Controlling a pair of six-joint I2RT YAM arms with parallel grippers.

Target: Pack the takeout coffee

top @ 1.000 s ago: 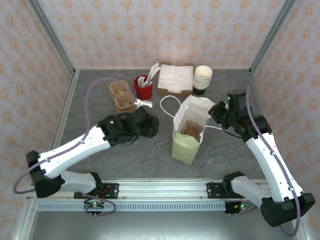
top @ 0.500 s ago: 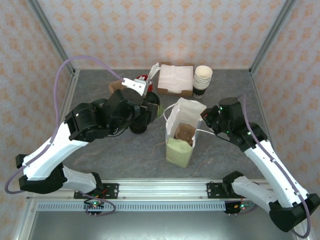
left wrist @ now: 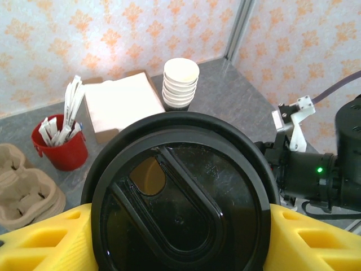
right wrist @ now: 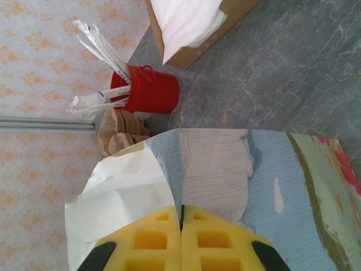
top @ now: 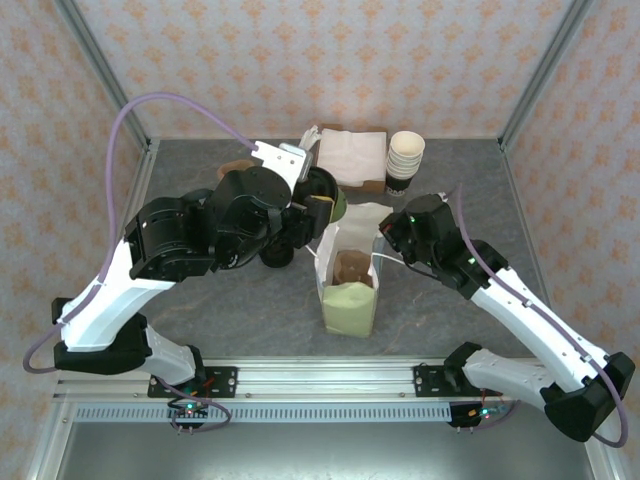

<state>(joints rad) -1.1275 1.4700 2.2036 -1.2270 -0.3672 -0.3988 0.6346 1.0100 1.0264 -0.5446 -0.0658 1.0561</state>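
Left gripper (left wrist: 180,240) half-wide, the takeout coffee (left wrist: 180,192) in its grip; right gripper (right wrist: 181,237) closed tight on the paper bag (right wrist: 121,197) rim.

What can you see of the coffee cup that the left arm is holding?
The coffee cup is a small olive-green paper cup under a round black plastic lid with a raised bar and an oval sip hole showing brown. The left arm's jaws are shut on it, a yellow pad against each side just below the lid's rim. It hangs above the table, beside the open top of the white paper bag, not yet inside.
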